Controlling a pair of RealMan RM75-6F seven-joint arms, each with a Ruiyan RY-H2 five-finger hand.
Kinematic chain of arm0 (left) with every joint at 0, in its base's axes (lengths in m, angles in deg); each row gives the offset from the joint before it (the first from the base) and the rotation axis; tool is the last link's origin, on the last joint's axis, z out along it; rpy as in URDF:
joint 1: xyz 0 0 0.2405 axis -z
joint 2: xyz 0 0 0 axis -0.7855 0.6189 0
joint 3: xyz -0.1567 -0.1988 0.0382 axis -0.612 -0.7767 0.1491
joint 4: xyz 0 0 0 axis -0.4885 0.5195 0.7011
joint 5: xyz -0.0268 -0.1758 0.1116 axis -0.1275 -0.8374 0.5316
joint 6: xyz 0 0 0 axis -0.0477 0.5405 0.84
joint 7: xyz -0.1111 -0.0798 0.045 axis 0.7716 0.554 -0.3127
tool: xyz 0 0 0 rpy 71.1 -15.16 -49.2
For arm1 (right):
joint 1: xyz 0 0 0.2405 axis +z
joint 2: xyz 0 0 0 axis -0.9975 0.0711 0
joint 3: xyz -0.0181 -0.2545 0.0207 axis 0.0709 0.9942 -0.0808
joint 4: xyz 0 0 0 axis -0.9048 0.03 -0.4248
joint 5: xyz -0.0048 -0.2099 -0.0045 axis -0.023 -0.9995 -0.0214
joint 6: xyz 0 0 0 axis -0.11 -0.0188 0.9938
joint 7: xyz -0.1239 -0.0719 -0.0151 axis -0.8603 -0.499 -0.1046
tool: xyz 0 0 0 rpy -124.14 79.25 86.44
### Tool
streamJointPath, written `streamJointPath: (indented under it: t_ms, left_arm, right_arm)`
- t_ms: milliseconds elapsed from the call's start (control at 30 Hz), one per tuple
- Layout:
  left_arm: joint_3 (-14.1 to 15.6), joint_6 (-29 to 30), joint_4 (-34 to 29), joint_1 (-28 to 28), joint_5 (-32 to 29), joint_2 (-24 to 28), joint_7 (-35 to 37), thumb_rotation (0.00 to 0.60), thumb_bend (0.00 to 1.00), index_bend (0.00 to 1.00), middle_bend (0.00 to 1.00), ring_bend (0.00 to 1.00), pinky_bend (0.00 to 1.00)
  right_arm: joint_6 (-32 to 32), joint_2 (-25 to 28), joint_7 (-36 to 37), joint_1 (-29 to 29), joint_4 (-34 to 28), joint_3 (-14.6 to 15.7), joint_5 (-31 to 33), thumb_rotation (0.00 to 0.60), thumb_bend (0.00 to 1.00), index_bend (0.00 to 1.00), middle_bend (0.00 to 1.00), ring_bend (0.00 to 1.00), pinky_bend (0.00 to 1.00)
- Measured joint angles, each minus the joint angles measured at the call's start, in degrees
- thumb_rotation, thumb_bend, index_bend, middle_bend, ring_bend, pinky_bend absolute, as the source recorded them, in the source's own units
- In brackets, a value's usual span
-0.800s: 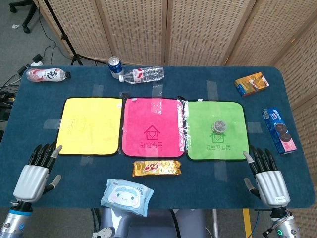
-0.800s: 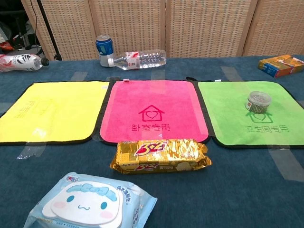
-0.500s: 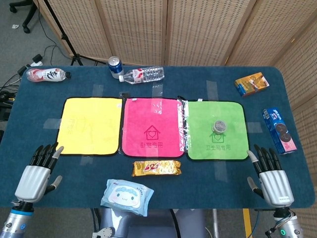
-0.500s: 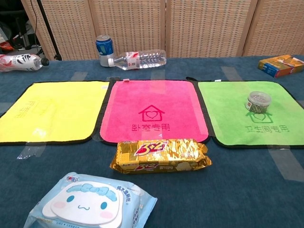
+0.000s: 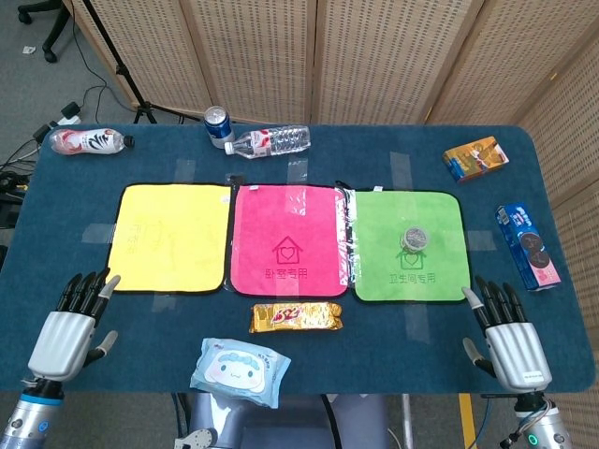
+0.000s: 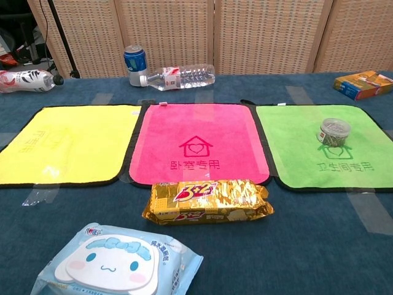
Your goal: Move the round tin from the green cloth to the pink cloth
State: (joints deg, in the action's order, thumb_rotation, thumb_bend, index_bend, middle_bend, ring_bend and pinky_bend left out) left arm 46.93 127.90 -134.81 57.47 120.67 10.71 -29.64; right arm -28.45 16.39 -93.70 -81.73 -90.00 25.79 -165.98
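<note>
The small round tin (image 5: 415,238) (image 6: 333,131) stands upright on the green cloth (image 5: 384,257) (image 6: 295,147), right of its middle. The pink cloth (image 5: 285,239) (image 6: 196,144) lies bare just left of the green one. My right hand (image 5: 506,335) hovers over the table's near right edge, below the green cloth's corner, fingers spread and holding nothing. My left hand (image 5: 71,321) is at the near left edge, below the yellow cloth (image 5: 171,237), also open and empty. Neither hand shows in the chest view.
A gold biscuit pack (image 5: 296,317) and a wet-wipes pack (image 5: 240,370) lie at the front. A can (image 5: 217,123) and two bottles (image 5: 270,142) (image 5: 89,141) lie at the back. An orange box (image 5: 475,157) and a blue cookie pack (image 5: 526,246) sit at the right.
My right hand has drifted slightly, a little right and back again. The tin, the cloths and my left hand stay where they were.
</note>
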Motion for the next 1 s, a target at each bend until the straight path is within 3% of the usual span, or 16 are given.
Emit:
streamJointPath:
  t_ms: [700, 1000]
  left_arm:
    - [0.17, -0.49, -0.34, 0.09, -0.02, 0.12, -0.51, 0.6, 0.27, 0.0, 0.0, 0.0, 0.0]
    - [0.29, -0.7, -0.09, 0.22, 0.11, -0.27, -0.62, 0.6, 0.28, 0.0, 0.0, 0.0, 0.0]
  right_arm:
    - [4.02, 1.46, 1.76, 0.69, -3.1, 0.88, 1.87, 0.6, 0.39, 0.09, 0.0, 0.0, 0.01]
    - [11.61, 2.37, 12.79, 4.41, -6.2, -0.31, 5.51, 0.6, 0.39, 0.09, 0.0, 0.0, 0.01]
